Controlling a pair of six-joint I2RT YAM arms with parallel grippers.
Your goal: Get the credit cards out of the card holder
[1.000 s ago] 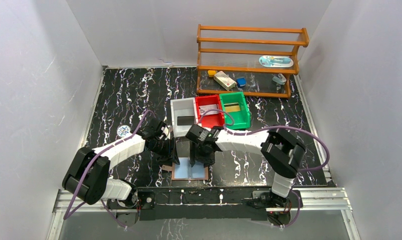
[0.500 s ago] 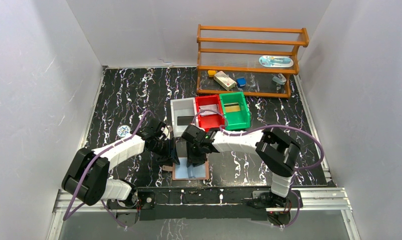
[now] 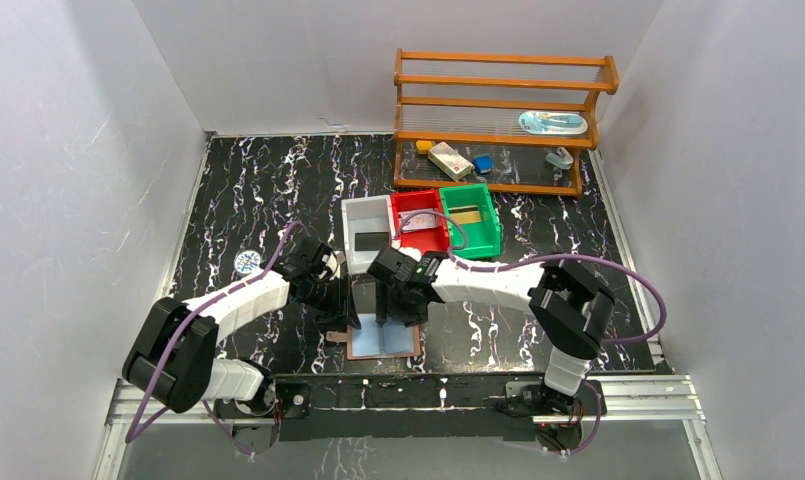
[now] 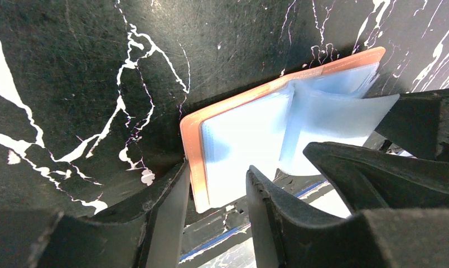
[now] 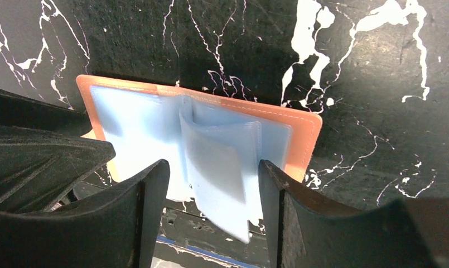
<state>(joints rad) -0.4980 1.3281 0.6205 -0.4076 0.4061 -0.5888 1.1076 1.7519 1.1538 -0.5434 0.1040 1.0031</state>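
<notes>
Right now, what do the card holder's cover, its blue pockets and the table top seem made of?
The card holder cover looks like tan leather or imitation, matte, with a stitched edge. The pockets seem soft translucent pale blue plastic film; they curl upward. The table top is black with white marble-like veins, faintly scratched: probably a printed mat or laminate.

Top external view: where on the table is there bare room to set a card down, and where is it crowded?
Free: the far-left table, bordered by left wall, back wall and white bin; also the strip right of the green bin. Crowded: the near middle, where left gripper and right gripper meet over the card holder.
</notes>
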